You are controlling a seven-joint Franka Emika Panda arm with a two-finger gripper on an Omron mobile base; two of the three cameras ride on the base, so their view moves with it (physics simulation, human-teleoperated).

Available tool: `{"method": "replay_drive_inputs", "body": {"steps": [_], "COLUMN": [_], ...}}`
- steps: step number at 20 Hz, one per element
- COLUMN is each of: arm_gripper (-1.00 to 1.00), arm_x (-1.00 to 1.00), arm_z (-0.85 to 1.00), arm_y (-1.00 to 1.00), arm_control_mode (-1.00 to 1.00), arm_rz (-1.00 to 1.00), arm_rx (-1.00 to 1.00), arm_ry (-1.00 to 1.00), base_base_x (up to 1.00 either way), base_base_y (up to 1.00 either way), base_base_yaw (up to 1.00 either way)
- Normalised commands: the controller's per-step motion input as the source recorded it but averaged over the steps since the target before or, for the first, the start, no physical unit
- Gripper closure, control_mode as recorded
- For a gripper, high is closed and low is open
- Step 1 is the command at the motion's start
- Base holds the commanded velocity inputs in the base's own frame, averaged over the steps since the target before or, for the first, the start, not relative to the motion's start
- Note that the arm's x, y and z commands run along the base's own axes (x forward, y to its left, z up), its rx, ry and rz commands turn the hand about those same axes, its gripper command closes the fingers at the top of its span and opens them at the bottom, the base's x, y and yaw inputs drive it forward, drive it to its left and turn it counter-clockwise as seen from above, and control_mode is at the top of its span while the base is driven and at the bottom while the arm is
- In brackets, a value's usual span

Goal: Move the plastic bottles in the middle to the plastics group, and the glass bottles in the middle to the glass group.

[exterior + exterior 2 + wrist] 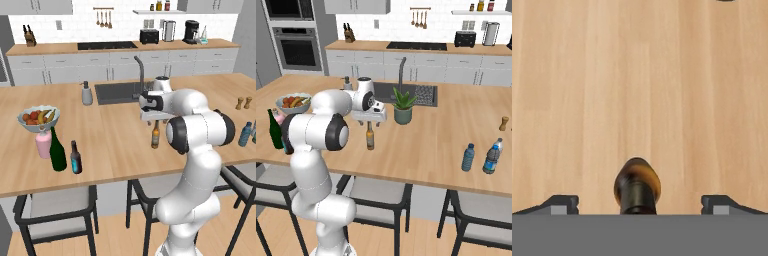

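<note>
Taking the sink (116, 92) as landmark and reading the left base view from left to right, the glass group's green wine bottle (57, 150) and the dark bottle with blue label (75, 157) stand close together near the counter's front edge, well to the sink's left, while the amber bottle (155, 135) stands in front of the sink and slightly to its right, and the light-blue plastic bottle (245, 134) stands far to the right. The step in hand appears to be the pick of the amber bottle: the gripper (639, 206) hangs directly over it with both fingers spread wide on either side of the neck and nothing held, so the next move likely calls for a straight descent and a closing on the neck. The amber bottle stands upright, long axis vertical, mouth pointing up toward the hand.
</note>
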Motion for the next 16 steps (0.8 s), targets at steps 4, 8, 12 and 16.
{"method": "replay_drive_inputs", "body": {"steps": [4, 8, 12, 16], "arm_gripper": [1.00, 1.00, 1.00, 1.00], "arm_x": [0.01, 0.00, -0.01, -0.26], "arm_z": [-0.05, -0.03, -0.01, 0.07], "arm_y": [0.00, 0.00, 0.00, 0.06], "arm_control_mode": [-1.00, -1.00, -1.00, -1.00], "arm_rz": [0.00, 0.00, 0.00, 0.05], "arm_rx": [0.00, 0.00, 0.00, 0.00], "arm_ry": [0.00, 0.00, 0.00, -0.07], "base_base_x": [0.00, 0.00, 0.00, 0.00], "base_base_y": [0.00, 0.00, 0.00, 0.00], "base_base_yaw": [0.00, 0.00, 0.00, 0.00]}}
